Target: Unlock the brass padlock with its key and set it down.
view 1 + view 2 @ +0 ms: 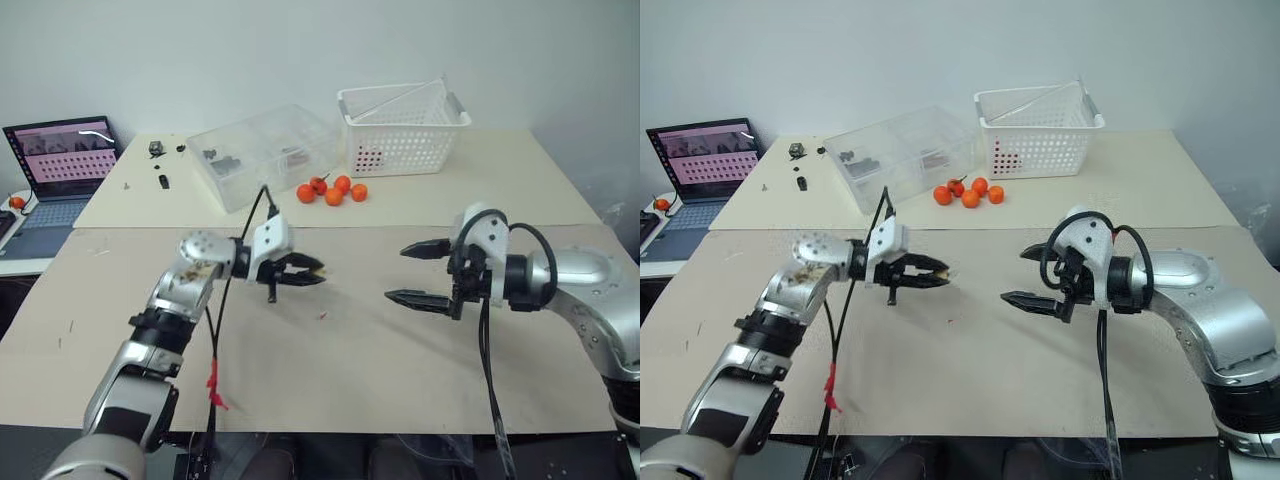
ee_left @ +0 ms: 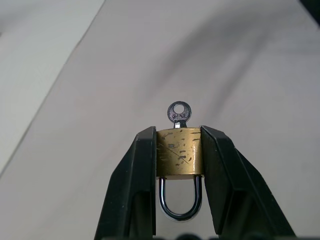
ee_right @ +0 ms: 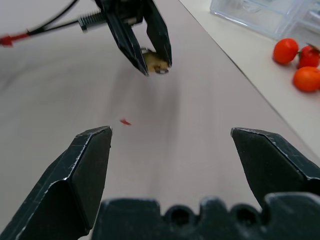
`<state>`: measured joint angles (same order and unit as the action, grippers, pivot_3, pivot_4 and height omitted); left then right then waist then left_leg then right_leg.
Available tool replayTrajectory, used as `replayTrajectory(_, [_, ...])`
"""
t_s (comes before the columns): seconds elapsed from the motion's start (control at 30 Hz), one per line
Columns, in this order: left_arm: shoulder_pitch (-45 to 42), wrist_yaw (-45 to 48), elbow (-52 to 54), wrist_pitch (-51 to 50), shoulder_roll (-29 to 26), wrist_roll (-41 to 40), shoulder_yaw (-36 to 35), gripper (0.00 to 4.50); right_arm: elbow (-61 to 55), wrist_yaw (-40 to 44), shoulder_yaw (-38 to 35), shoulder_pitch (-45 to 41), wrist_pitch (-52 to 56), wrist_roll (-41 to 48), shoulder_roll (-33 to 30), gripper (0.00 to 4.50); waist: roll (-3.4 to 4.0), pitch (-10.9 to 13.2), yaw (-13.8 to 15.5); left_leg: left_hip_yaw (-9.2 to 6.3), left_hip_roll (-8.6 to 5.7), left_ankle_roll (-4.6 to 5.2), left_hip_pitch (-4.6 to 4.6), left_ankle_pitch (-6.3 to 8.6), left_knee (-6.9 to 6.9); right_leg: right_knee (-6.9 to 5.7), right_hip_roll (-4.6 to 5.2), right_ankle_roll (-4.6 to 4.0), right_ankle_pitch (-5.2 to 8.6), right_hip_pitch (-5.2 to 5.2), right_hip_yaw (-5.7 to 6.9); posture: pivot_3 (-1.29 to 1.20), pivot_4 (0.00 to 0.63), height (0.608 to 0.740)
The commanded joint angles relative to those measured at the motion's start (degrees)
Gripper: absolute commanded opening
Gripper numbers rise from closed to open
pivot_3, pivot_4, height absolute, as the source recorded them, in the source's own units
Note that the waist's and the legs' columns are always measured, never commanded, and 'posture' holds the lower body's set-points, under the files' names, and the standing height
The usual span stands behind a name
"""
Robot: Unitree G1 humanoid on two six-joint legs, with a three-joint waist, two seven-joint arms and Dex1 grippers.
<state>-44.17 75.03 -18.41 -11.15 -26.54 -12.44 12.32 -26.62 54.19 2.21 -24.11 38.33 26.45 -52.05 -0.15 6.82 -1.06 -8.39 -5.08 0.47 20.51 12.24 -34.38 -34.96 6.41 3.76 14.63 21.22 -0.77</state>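
Left gripper [image 2: 177, 150] is clamped on the brass padlock [image 2: 179, 152], its two fingers pressing the sides of the lock body above the tabletop [image 1: 400, 370]. Its silvery shackle loops back between the fingers, and the key [image 2: 179, 114] sticks out of the body's far end. Facing it, well apart, the right gripper [image 1: 415, 272] hangs with fingers spread wide, holding nothing.
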Motion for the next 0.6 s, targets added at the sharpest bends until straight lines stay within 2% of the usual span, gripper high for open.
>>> replayTrajectory(0.03, [-3.1, 1.9, 1.0, -1.8, 0.5, -1.9, -0.4, 0.78, -1.2, 0.2, 1.5, -0.8, -7.9, -4.9, 0.2, 4.5, 0.0, 0.0, -0.3, 0.01, 0.01, 0.03, -0.01, 0.02, 0.0, 0.0, -0.01, 0.0, 0.0, 0.01, -0.01, 0.0, 0.15, 0.74])
replayTrajectory(0.37, [-5.7, 6.1, -0.4, -5.5, 3.5, -2.9, 1.0, 0.78, 1.1, -7.3, 6.8, 3.0, -32.6, -24.4, 4.9, 4.5, 0.0, 0.0, 0.2, 0.0, 0.02, 0.06, 0.0, 0.04, -0.15, -0.05, -0.08, 0.0, 0.0, -0.01, -0.02, 0.0, 0.15, 0.74])
replayTrajectory(0.6, [-7.6, 8.6, -3.9, -5.5, 5.2, -2.0, 2.2, 0.78, 1.7, -10.4, 8.2, 5.8, -43.7, -32.4, 6.9, 4.5, 0.0, 0.0, 0.2, 0.04, 0.01, 0.08, 0.01, 0.05, -0.23, -0.06, -0.11, -0.01, 0.0, -0.02, -0.02, 0.0, 0.15, 0.74])
